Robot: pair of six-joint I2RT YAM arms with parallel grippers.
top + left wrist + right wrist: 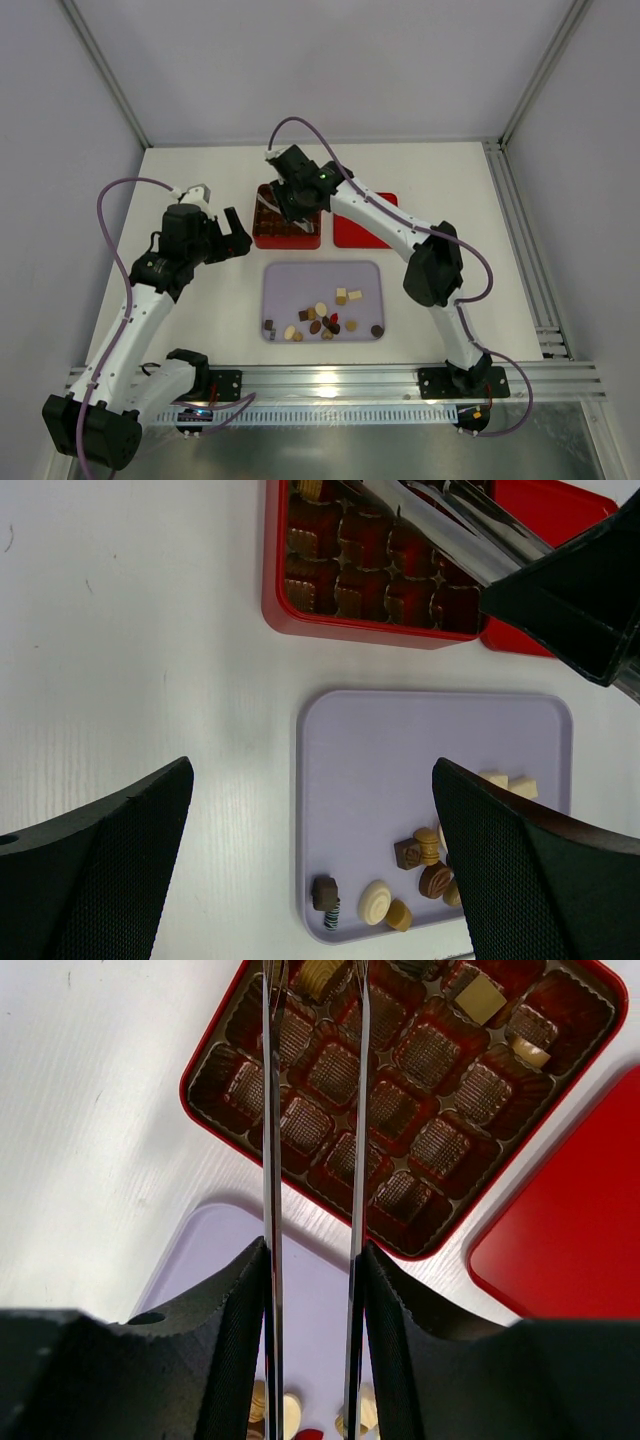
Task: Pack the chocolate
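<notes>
Now right hand (pixel 317 972), narrowly parted, straddles one chocolate (pixel 318 976) in red box (pixel 430 1055).

- The left gripper (pixel 312 770) is spread wide, and its black textured fingers (pixel 110 850) fill the two lower corners.
- Between them lie the white desk (pixel 130 630) and a lilac tray (pixel 400 750).
- The chocolate (pixel 420 855) is clustered in the tray's lower right, partly hidden behind one finger.
- A red box (pixel 340 630) with a grid of ribbed brown compartments sits past the tray, apart from it.
- A flat red lid (pixel 545 510) lies just beside the box.
- The right gripper (pixel 450 520) comes in from the upper right, its long metal blades over the box.
</notes>
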